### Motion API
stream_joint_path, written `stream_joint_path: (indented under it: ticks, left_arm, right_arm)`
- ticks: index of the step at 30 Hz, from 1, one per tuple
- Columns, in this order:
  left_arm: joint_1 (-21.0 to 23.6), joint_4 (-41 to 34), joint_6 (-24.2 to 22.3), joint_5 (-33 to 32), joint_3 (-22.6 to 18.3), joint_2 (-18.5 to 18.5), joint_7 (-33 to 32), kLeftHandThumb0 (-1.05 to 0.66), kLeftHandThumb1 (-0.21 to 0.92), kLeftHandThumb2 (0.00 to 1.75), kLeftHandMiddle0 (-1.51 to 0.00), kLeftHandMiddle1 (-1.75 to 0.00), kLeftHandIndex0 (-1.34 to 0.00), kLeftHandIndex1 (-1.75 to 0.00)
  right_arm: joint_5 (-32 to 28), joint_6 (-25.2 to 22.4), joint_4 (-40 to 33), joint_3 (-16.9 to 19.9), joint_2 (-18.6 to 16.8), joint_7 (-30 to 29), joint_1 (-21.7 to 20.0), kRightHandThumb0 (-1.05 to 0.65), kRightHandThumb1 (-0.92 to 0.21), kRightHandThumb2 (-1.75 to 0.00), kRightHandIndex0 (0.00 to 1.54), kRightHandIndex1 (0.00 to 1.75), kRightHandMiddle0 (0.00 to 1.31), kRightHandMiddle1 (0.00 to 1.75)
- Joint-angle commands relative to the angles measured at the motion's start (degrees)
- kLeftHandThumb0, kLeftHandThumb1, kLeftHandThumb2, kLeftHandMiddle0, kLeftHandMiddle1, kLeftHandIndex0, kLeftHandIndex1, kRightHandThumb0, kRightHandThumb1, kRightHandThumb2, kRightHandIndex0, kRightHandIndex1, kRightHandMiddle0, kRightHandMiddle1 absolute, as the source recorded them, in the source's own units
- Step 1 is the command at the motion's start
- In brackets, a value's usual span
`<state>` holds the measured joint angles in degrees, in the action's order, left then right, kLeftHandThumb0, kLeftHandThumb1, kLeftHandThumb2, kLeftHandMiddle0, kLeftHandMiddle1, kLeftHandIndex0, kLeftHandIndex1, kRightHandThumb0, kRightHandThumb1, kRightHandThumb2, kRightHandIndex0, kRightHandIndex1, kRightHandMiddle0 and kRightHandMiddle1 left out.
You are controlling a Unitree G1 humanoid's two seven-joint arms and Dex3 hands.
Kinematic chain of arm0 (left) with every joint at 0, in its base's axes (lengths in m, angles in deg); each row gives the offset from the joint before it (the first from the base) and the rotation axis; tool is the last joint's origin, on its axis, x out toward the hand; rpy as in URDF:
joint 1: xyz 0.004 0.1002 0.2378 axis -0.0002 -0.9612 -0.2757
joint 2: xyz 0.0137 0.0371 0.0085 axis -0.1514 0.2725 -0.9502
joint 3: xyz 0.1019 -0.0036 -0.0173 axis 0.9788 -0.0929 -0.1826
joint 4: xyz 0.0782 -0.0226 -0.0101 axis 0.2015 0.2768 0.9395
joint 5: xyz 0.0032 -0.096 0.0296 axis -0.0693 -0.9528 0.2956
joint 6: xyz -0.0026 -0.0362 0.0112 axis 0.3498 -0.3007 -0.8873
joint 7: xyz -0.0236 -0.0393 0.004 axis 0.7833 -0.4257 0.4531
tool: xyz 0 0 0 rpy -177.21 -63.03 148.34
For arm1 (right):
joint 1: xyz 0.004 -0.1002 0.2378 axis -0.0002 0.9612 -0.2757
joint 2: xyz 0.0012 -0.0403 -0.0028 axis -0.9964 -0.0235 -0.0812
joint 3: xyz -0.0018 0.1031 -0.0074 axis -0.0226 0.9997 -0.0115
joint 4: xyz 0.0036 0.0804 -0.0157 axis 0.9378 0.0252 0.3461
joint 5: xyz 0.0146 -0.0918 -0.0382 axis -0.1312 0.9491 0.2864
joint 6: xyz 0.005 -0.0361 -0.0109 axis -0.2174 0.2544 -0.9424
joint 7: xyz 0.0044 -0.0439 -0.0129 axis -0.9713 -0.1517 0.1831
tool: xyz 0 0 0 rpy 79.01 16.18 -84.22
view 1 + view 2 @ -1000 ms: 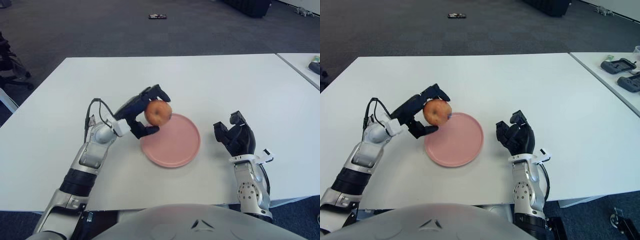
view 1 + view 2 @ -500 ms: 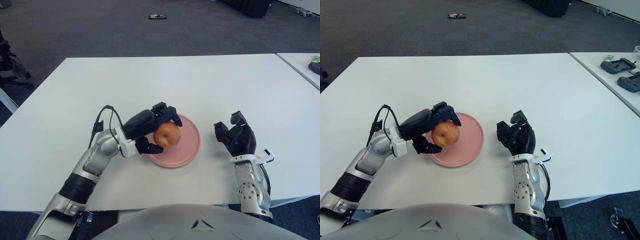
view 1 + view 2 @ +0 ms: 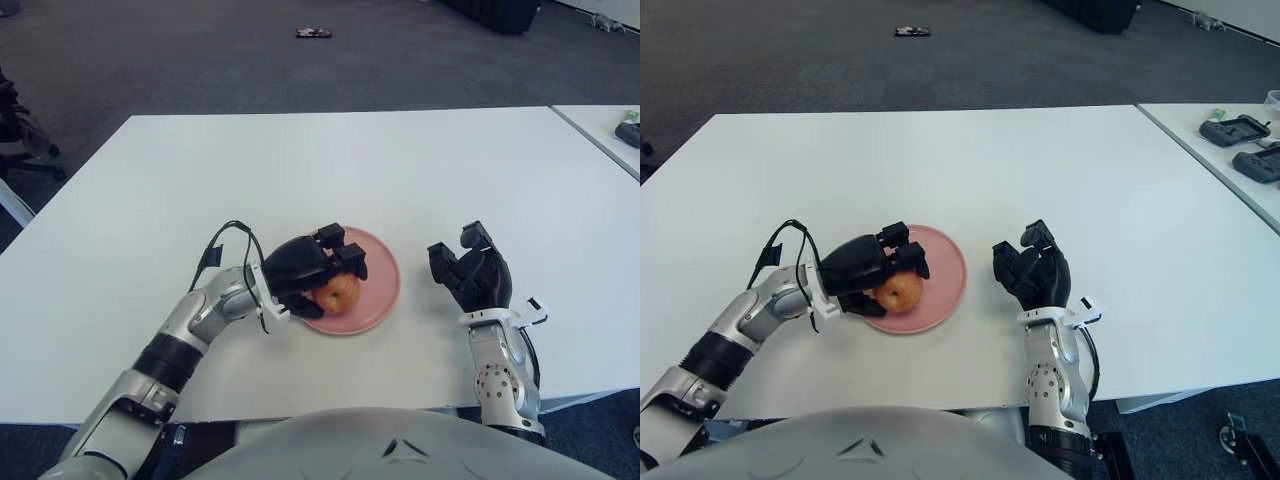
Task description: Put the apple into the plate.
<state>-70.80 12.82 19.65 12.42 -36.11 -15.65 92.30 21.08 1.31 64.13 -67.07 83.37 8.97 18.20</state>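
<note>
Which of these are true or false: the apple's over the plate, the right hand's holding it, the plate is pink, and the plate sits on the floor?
1. The apple is over the plate. True.
2. The right hand holds the apple. False: the left hand grips it; the right shows beside the plate, to its right.
3. The plate is pink. True.
4. The plate sits on the floor. False: it is on the white table.
</note>
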Motion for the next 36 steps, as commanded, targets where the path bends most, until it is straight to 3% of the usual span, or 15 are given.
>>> stream_joint_path:
  ticks: [1,14,28,34,36]
  left_arm:
    - [2.37,1.87,0.46,2.60,0.87,-0.37,-3.46,-0.47,0.33,1.30,-1.17,-1.75,-0.60,-1.75]
    - [4.02,8.35,-3.82,3.24,4.12,0.70,-5.31,-0.44,0.45,1.16,-1.06,-1.75,-0.51,-1.75]
    - [6.51,12.86,-2.24,8.49,6.87,0.61,-19.59,-0.42,0.51,1.07,-1.01,-1.75,-0.46,-1.75]
    - [6.02,12.46,-3.67,8.62,7.12,0.69,-21.95,-0.42,0.53,1.05,-0.78,-1.75,-0.45,-1.75]
    - [6.24,12.39,-4.31,9.01,7.29,0.79,-22.68,-0.40,0.62,0.93,-0.34,-1.75,-0.38,-1.75]
  right_arm:
    - [0.12,1.04,-0.40,0.01,-2.45,0.51,-0.61,-0.58,-0.11,-1.58,1.34,1.75,0.79,1.75]
    - [0.02,0.96,-0.61,-0.19,-2.36,0.30,-0.23,-0.57,-0.12,-1.56,1.33,1.75,0.78,1.75]
    - [-1.02,-0.29,-1.04,0.04,-2.33,-0.33,-0.06,-0.57,-0.12,-1.57,1.31,1.75,0.78,1.75]
    - [-1.18,-0.53,-1.06,0.14,-2.44,-0.36,-0.09,-0.57,-0.12,-1.56,1.31,1.75,0.78,1.75]
    - [-1.09,-0.66,-1.22,0.15,-2.43,-0.54,0.02,-0.57,-0.12,-1.56,1.32,1.75,0.78,1.75]
